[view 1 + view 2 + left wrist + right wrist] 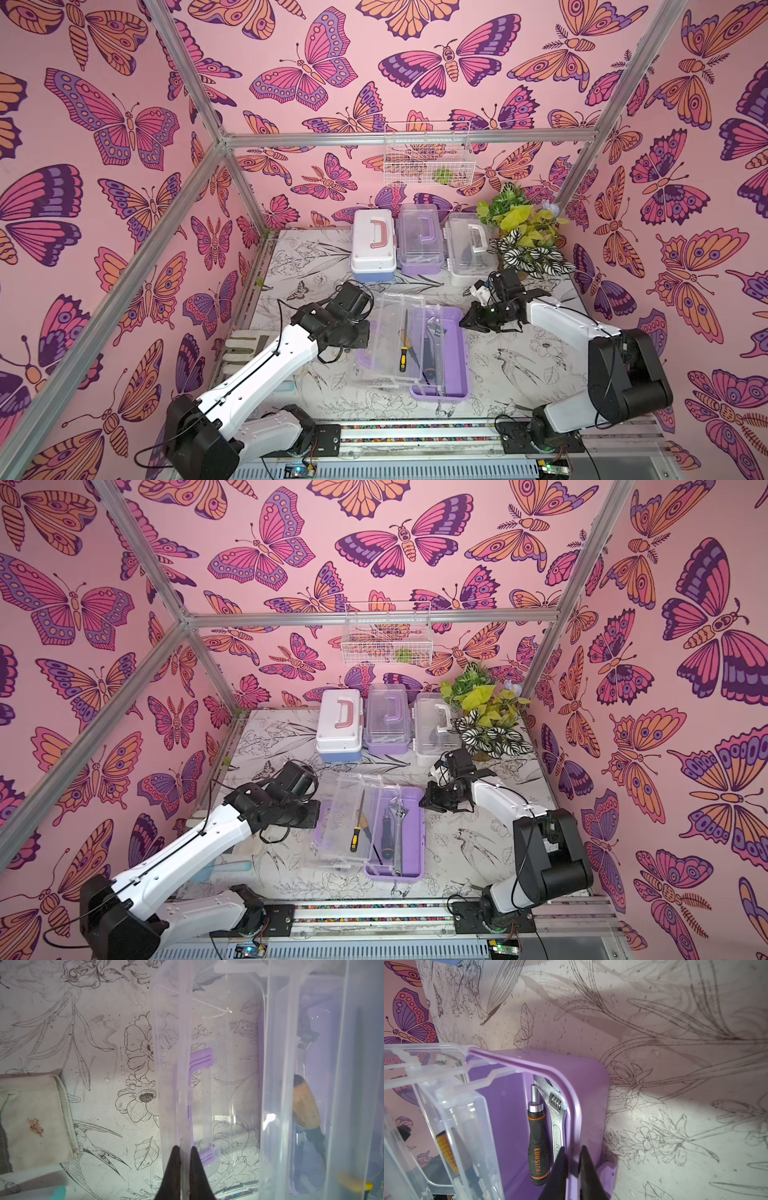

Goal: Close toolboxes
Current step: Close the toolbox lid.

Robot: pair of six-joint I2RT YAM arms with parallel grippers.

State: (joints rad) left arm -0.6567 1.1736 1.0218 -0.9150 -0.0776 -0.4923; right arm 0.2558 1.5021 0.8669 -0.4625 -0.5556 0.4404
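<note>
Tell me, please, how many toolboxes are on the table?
4. Three stand in a row at the back: a blue toolbox, a lilac toolbox and a white toolbox. The open lilac toolbox lies at the centre. None seems hidden.

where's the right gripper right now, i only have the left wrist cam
Observer: The right gripper is shut on the rim of the open lilac toolbox, beside the wrench.
Operator: are the other boxes shut
Observer: Three stand at the back with lids down: the blue toolbox, the closed lilac toolbox, the white toolbox.
Operator: is the lid over the base yet
Observer: No. In both top views the clear lid leans out toward the left arm's side, most of the base uncovered.
</note>
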